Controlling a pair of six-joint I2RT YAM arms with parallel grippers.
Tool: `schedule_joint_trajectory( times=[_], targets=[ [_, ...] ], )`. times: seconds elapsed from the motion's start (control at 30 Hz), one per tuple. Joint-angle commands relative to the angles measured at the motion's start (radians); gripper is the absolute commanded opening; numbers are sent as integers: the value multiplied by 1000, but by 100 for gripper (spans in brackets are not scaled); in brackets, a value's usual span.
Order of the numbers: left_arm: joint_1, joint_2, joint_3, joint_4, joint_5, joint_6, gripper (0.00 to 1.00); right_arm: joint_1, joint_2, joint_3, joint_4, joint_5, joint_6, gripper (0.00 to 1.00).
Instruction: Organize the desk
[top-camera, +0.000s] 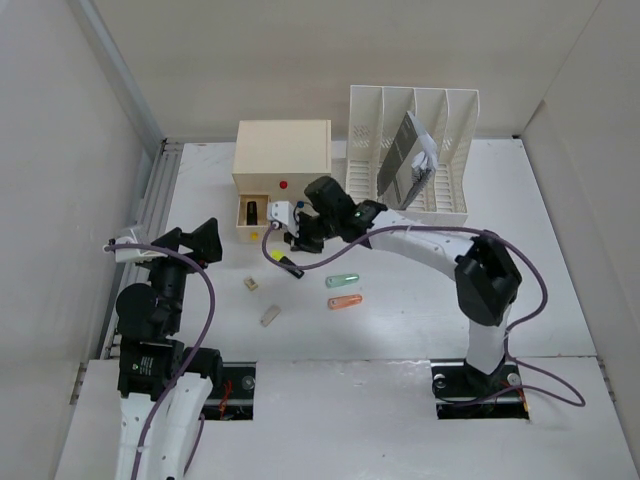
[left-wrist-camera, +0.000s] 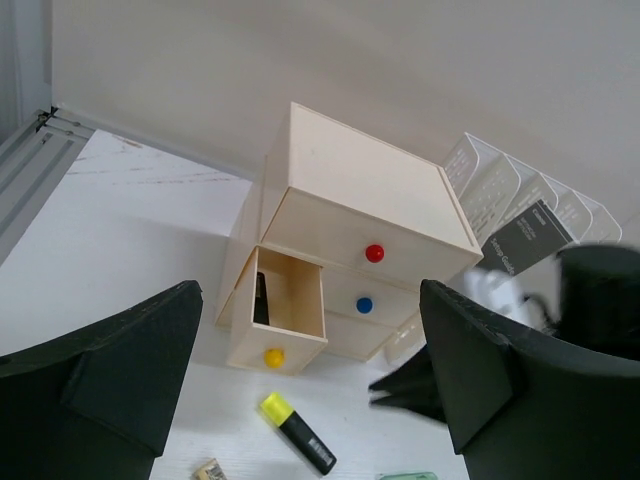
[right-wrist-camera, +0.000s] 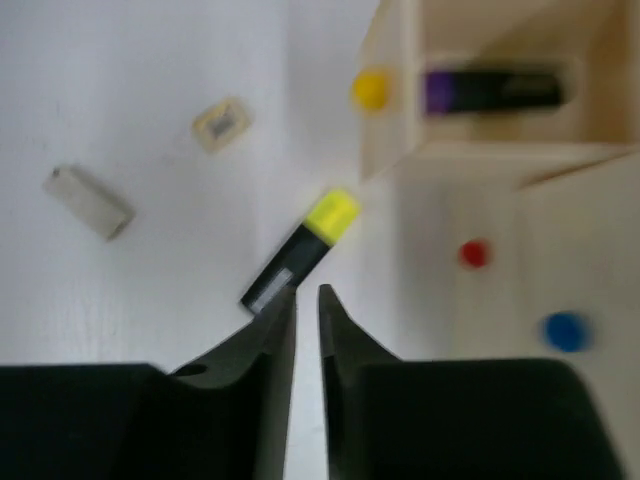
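Note:
The white desk (top-camera: 400, 335) holds a cream drawer box (top-camera: 282, 155) at the back. Its lowest drawer (top-camera: 251, 216), with a yellow knob, stands open and holds a dark marker (right-wrist-camera: 490, 90). A yellow-capped black highlighter (top-camera: 283, 262) lies in front of the box; it also shows in the left wrist view (left-wrist-camera: 298, 432) and the right wrist view (right-wrist-camera: 300, 250). My right gripper (top-camera: 299, 240) is moving well above the desk near the highlighter, its jaws almost together with nothing between them (right-wrist-camera: 307, 292). My left gripper (top-camera: 190, 238) is wide open and empty at the left, facing the box (left-wrist-camera: 310, 400).
A green capsule-shaped item (top-camera: 342, 280) and an orange one (top-camera: 345, 301) lie mid-desk. Two small erasers (top-camera: 251, 284) (top-camera: 269, 316) lie to their left. A white slotted file rack (top-camera: 412, 150) with papers stands back right. A grey rail (top-camera: 150, 200) runs along the left edge.

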Motion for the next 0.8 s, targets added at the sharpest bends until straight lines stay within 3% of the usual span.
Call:
schedule_joint_trajectory(
  times=[0.0,0.03,0.17,0.43,0.77],
  targets=[
    [-4,-12,-2,49,16,5,89,17,3,-125,125,44,119,23],
    [-4,-12,-2,49,16,5,89,26,3,-142,151,70,139,31],
    [-4,-21,-2,49,16,5,89,35,72,-132,202,157,243,39],
    [-4,-21,-2,49,16,5,89,46,203,-26,231,199,455,46],
    [-4,-21,-2,49,16,5,89,64,246,-26,294,222,532,49]
  ],
)
